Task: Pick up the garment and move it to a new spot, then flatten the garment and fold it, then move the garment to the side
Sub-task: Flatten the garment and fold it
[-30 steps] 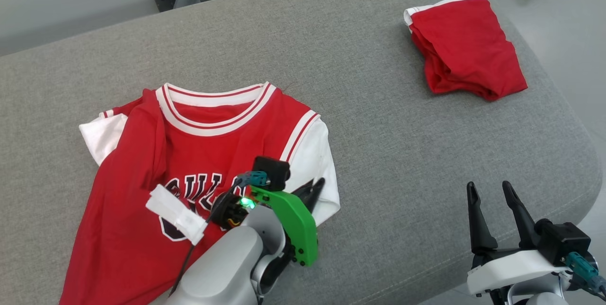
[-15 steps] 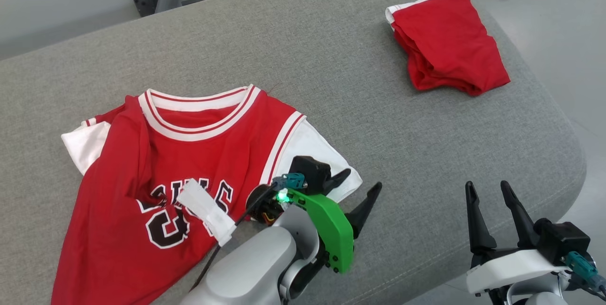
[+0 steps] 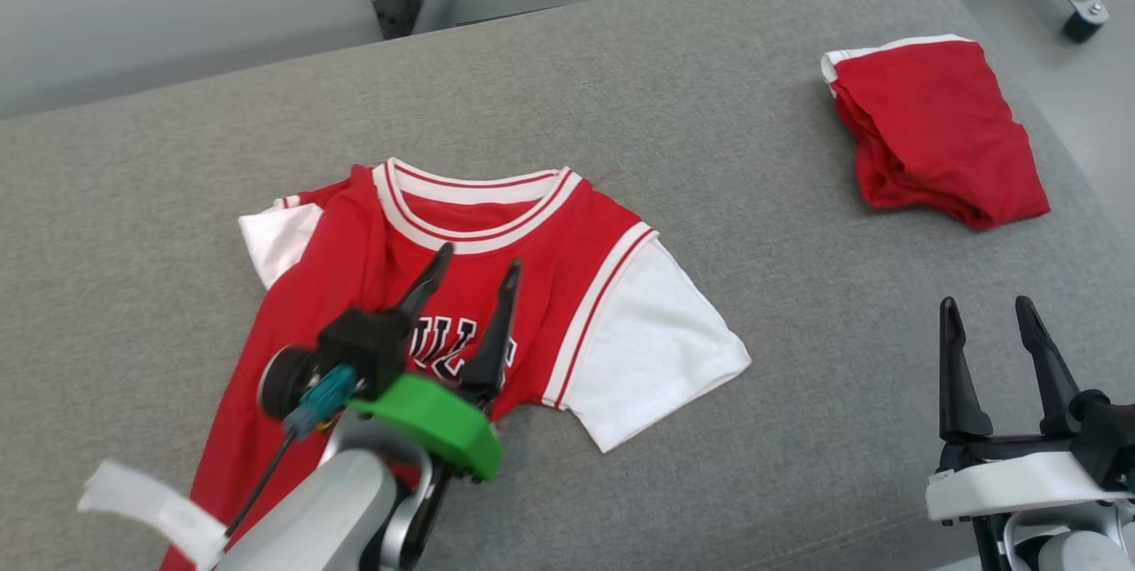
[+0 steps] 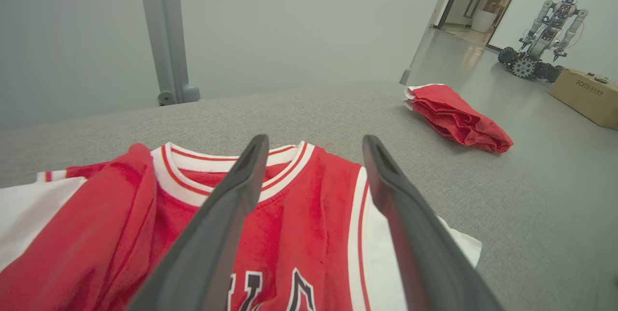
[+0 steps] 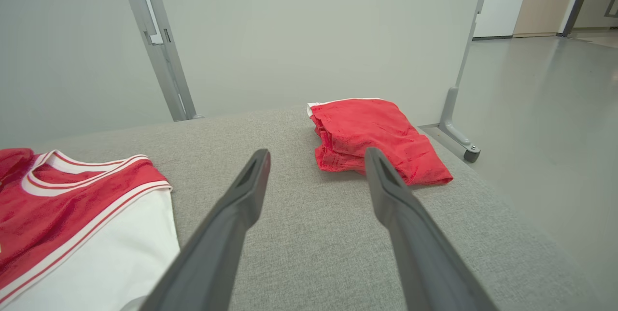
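The red basketball jersey (image 3: 576,278) lies face up on the grey padded surface (image 3: 727,163), left of centre, with its white-and-red striped collar (image 3: 474,199) at the far end. One white sleeve (image 3: 661,345) is spread flat on the robot's right side. On the other side, a long fold of red cloth (image 3: 341,243) is doubled over the shoulder, with a corner of white sleeve peeking out past it.

The left gripper (image 3: 479,256) is over the jersey's chest, above the black lettering, fingers pointing towards the collar. Its jaws are spread wide and nothing is caught between them. In the left wrist view the red chest and collar show through the gap. Whether the fingers touch the cloth is hard to tell.

The right gripper (image 3: 986,302) sits low on the right over bare grey surface, well apart from the jersey, jaws parted and empty.

Far right, near the back edge, a second red garment (image 3: 940,132) rests folded in a bundle.
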{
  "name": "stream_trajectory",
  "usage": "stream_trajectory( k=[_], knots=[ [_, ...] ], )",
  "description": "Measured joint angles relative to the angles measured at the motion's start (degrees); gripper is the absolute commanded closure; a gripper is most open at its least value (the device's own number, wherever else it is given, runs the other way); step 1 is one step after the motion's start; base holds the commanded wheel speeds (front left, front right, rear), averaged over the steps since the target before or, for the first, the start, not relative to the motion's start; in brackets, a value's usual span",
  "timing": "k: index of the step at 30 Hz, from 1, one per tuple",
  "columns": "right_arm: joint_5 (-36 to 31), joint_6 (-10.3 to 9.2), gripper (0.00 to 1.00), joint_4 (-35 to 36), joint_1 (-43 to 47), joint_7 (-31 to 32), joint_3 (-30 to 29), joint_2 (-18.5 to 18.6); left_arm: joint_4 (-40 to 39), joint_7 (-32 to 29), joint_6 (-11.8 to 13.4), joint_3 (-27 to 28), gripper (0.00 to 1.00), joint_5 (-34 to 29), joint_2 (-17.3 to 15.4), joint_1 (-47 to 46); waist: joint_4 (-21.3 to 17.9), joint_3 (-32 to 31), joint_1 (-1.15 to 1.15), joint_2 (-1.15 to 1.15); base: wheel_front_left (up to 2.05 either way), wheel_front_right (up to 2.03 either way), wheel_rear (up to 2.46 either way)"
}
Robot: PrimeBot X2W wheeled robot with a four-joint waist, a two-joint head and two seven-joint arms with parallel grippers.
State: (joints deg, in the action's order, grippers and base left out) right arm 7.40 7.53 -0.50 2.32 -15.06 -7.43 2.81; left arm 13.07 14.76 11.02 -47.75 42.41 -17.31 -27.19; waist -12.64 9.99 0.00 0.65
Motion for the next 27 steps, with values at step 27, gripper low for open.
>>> stream_trajectory(
  k=[27],
  knots=[
    [-6.7,0.00,0.00,-5.4,5.8,0.0,1.3,0.0,-6.0,0.4,-12.5,36.0,0.00,-18.4,2.4,35.0,18.2,-11.0,0.00,0.00,0.00,0.00,0.00]
  ],
)
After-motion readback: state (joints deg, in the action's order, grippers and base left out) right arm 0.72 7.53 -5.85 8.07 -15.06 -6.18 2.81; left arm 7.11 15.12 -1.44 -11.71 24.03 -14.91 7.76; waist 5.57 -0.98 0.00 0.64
